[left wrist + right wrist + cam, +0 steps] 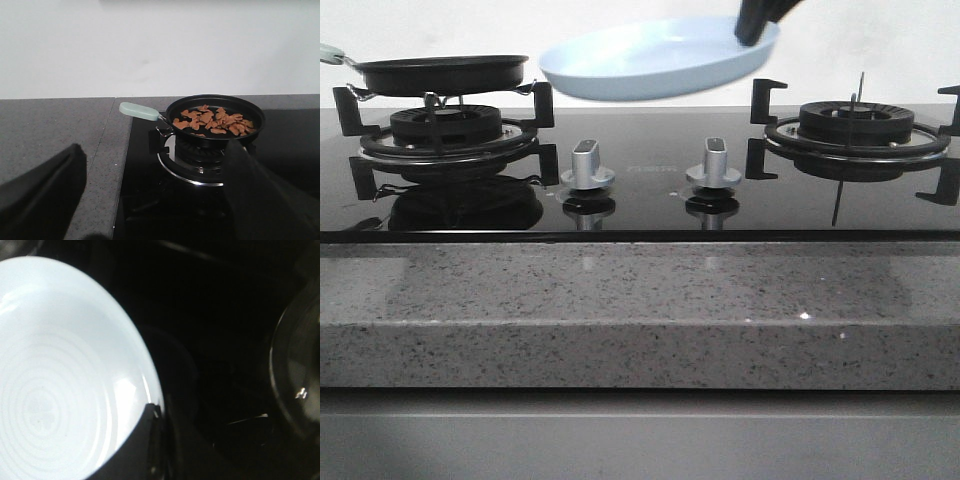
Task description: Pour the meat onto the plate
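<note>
**A:** Speckled grey stone counter (640, 310) runs in front of a glossy black glass hob (640, 195), with a plain white wall behind. What are the arms doing?

**B:** Start with the right gripper (752, 30): it is pinched on the rim of the plate (650, 62) and holds it in the air, tilted, above the back of the hob. The right wrist view shows one dark finger (145, 440) lapping over the pale-blue rim, and the plate's inside looks bare, with faint rings.

**A:** And the left gripper (150, 200)?

**B:** Spread wide, holding nothing. Its two dark fingers (40, 195) frame the left wrist view, apart from the frying pan (215, 120).

**A:** Where is the meat (215, 121)?

**B:** All in the frying pan, a loose heap of orange-brown pieces. The pan sits on the left burner (445, 135), its pale green handle (139, 111) pointing away from the plate.

**A:** Anything else near the plate?

**B:** Two silver knobs (588, 168) stand in front of it, and the right burner (860, 130) lies just beside it, with nothing on it.
</note>
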### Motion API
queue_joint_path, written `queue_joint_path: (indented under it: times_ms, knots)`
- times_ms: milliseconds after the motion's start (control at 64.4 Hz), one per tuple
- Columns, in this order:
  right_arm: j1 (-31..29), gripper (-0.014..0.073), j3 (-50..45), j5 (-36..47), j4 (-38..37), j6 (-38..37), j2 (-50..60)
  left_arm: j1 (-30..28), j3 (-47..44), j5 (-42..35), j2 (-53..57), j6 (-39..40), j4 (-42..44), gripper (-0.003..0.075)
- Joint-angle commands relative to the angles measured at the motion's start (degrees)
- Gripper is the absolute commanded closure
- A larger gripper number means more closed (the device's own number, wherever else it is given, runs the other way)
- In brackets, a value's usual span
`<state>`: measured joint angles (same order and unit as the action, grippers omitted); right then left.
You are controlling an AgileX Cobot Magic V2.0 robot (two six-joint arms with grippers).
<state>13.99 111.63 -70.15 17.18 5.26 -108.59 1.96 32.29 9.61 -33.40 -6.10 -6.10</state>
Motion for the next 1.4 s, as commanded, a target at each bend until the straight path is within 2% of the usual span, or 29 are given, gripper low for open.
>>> queue_joint_path:
  times_ms: [0,202,311,746,854,963,1150,1289,1383]
  knots:
    - [-0.07,0.0654,-7.28,7.84,3.44,2.26,8.56,0.38,1.99,-5.38,-0.32,0.43,-0.05,0.0176]
    - [-0.07,0.0654,-27.57,23.23,9.34,6.1,18.54,0.38,1.99,-5.38,-0.32,0.43,-0.05,0.0176]
    - [-0.07,0.0654,-32.37,28.43,9.4,6.11,20.1,0.38,1.99,-5.38,-0.32,0.43,-0.05,0.0176]
    - [-0.07,0.0654,-33.37,30.16,9.51,6.11,19.8,0.38,1.99,-5.38,-0.32,0.43,-0.63,0.0176]
    - [-0.07,0.0654,-33.37,30.16,9.51,6.11,19.8,0.38,1.99,-4.45,-0.44,0.43,-6.49,0.0176]
    - [-0.07,0.0654,-33.37,30.11,9.51,6.11,19.8,0.38,2.7,-3.54,-2.54,0.43,-18.28,0.0176]
    - [-0.07,0.0654,-33.37,30.11,9.51,6.11,19.8,-0.37,8.32,-1.1,-15.39,0.43,-31.93,0.0176]
    - [-0.07,0.0654,-33.37,30.07,9.51,6.11,19.8,-4.51,14.26,2.51,-25.58,0.43,-40.82,0.0176]
    - [-0.07,0.0654,-33.37,30.07,9.51,6.11,19.8,-8.96,18.93,8.68,-31.79,0.43,-46.41,0.0176]
